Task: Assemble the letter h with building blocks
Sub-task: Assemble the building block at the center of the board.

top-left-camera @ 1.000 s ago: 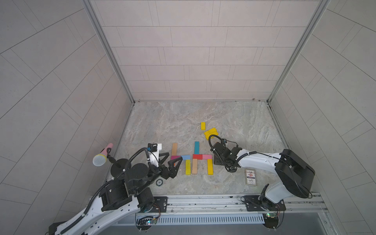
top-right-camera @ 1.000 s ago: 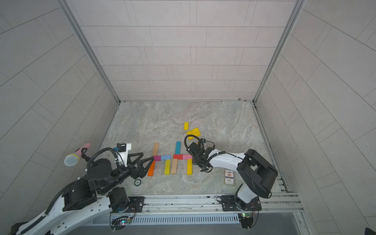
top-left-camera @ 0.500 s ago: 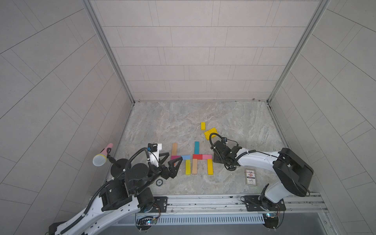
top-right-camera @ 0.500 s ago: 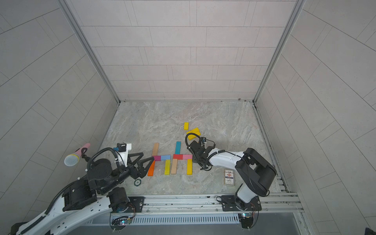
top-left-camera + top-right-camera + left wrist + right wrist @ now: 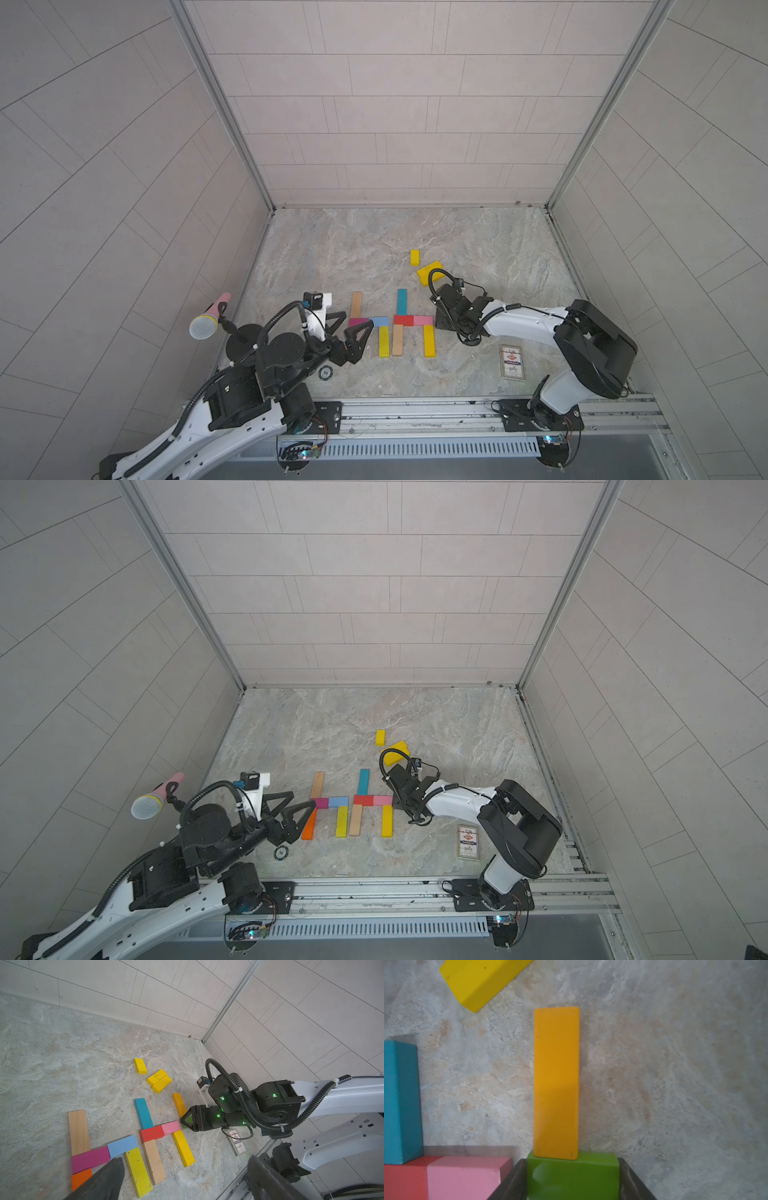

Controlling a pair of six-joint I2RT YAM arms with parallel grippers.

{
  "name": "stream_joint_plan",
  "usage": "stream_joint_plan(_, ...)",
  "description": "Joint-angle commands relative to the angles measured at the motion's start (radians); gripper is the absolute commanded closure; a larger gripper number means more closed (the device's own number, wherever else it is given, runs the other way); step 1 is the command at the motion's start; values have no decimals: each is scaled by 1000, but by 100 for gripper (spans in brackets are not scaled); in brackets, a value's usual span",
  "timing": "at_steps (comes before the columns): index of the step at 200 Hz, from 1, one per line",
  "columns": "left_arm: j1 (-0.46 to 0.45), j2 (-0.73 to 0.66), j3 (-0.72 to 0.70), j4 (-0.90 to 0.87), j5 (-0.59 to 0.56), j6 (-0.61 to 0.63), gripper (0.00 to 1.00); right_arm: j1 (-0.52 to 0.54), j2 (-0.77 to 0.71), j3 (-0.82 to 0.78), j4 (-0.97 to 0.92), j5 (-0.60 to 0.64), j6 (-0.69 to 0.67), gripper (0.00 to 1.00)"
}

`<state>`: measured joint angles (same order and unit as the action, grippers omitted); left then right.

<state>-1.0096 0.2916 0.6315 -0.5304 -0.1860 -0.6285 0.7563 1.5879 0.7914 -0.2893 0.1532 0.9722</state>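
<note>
Not much had changed from a second earlier. The left arm hadn't budged and the block layout was the same. Only the right arm had crept a touch toward the back.

A round-headed microphone (image 5: 204, 326) with a pink handle stuck up at the left edge of the marbled, stone-look tabletop (image 5: 374, 241). The left fingers (image 5: 104, 1180), matte black wedges, were spread wide with nothing between them, right by the magenta block (image 5: 359, 322). A round poker chip (image 5: 326, 372) lay just on the near side of them.

The building blocks (image 5: 397, 340) lay flat in the near middle of the tabletop, between the two arms. They were smooth wooden slabs, long and short. An orange one (image 5: 308, 825), a plain wood one (image 5: 356, 304), then light blue (image 5: 379, 321), yellow (image 5: 384, 341), teal (image 5: 401, 301), red (image 5: 403, 320) and the pink block (image 5: 423, 320) were butted together into bars and stems. Loose yellow blocks (image 5: 428, 272) sat farther back.

The right fingers (image 5: 512, 1180) were clamped on a glossy green block (image 5: 571, 1172), just right of the pink one. A long amber block (image 5: 556, 1080) lay flat with its end meeting the green one. A printed card box (image 5: 511, 361) lay at the near right.
</note>
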Motion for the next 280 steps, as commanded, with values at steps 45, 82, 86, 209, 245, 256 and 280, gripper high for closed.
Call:
stream_joint_plan(45,0,7,-11,7,-20,8,0,-21,14,-26,-53,9,-13,43)
stream_joint_plan(82,0,17,-11,13,-14,10,0,-38,22,-22,-55,8,-28,41)
stream_joint_plan(86,0,17,-11,12,-13,10,0,-38,24,-21,-54,9,-31,40)
stream_joint_plan(209,0,26,3,17,-4,15,0,-46,-149,26,-93,18,-126,18)
stream_joint_plan(245,0,24,-6,33,-10,9,0,-45,-104,230,-110,-58,-261,18)
stream_joint_plan(256,0,24,-6,33,-8,5,0,-48,-23,318,-134,-76,-280,19)
stream_joint_plan(280,0,19,2,12,-15,-5,0,-61,188,506,-168,-78,-316,26)
